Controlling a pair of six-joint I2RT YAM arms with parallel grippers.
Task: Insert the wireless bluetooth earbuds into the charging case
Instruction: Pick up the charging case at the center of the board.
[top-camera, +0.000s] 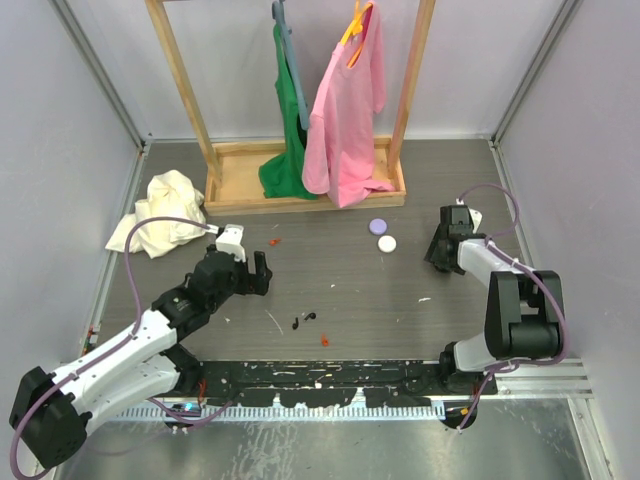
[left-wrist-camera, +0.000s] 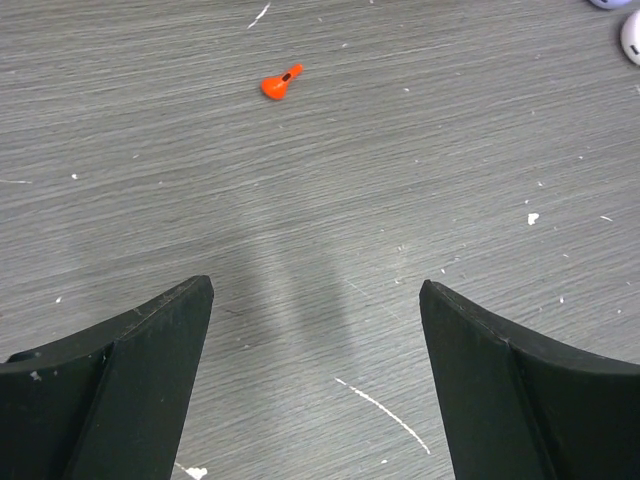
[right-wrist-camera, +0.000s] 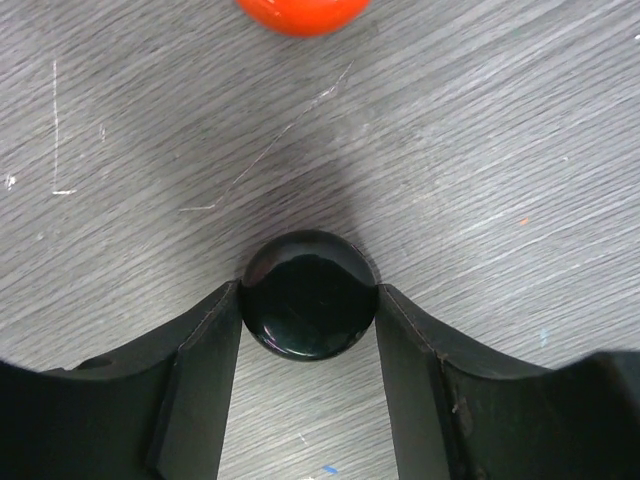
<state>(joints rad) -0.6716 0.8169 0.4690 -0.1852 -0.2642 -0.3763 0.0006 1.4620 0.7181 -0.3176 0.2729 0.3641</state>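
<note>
Right wrist, grip: the right gripper (right-wrist-camera: 310, 292) has both fingers pressed against opposite sides of a black case (right-wrist-camera: 310, 312). It grips the case on the table (right-wrist-camera: 520, 130), with the gap narrowed to the case's width.
Black case, look: round, domed and glossy, like polished plastic, with a soft sheen on top. No seam or lid line can be made out.
Beyond the right fingertips: a smooth, shiny red-orange rounded thing (right-wrist-camera: 302, 12), cut off by the frame edge and apart from the case.
Left wrist, grip: the left gripper (left-wrist-camera: 315, 290) is spread wide and holds nothing. Its fingers are matte black wedges with bare table between them.
Orange earbud (left-wrist-camera: 281, 84): a small teardrop with a short stem. It lies flat well ahead of the left fingertips, slightly toward the left finger.
Table surface: grey, matte, wood-grained, with fine scratches and white flecks.
Top external, between the grippers: two tiny black pieces (top-camera: 303, 320), shape too small to tell. A purple disc (top-camera: 378, 226) and a white disc (top-camera: 387, 243) sit just beside each other, nearer the right fingers.
Room: open table lies ahead of the left fingers. A wooden rack base (top-camera: 300, 192) stands far beyond both grippers, and the side wall (top-camera: 580, 150) is near the right fingers' outer side.
</note>
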